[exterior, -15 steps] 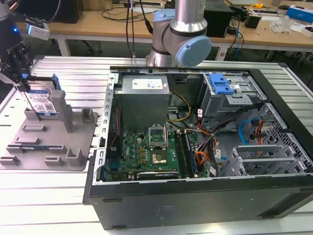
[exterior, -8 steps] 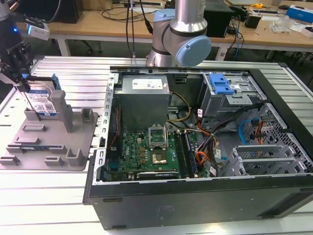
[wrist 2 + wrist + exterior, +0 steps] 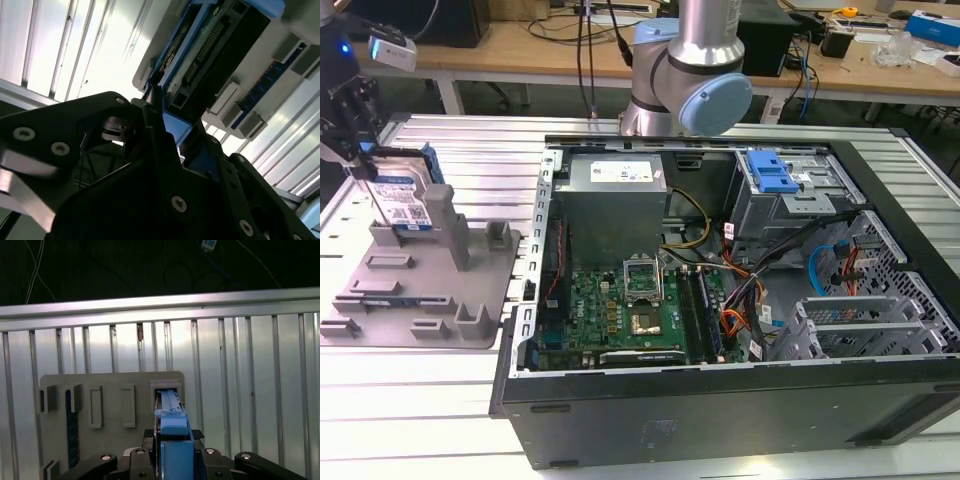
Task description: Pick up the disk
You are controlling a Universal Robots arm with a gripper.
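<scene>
My claw is closed on the disk, fingers pressing its two flat faces from either side near its upper edge; in the first wrist view the blue side rail runs straight out from between my fingers. In the second wrist view the disk's connector end stands just beyond my knuckles.

The disk stands on edge in the grey fixture tray, at the tray's far corner, against the tall upright post. Its blue-and-white label faces outward in the exterior view. Whether it has lifted clear of the tray's slot I cannot tell.

I judge it a stiff, fairly dense metal block that will not bend in my grip, though its smooth faces could slip, so a hold across the broad faces is the secure one. It is sensitive to knocks, and the plastic rails are the weaker part to squeeze.

The tray lies on the ribbed metal counter, beside the open computer case, whose drive cage with its blue latch piece sits well apart from the tray.
</scene>
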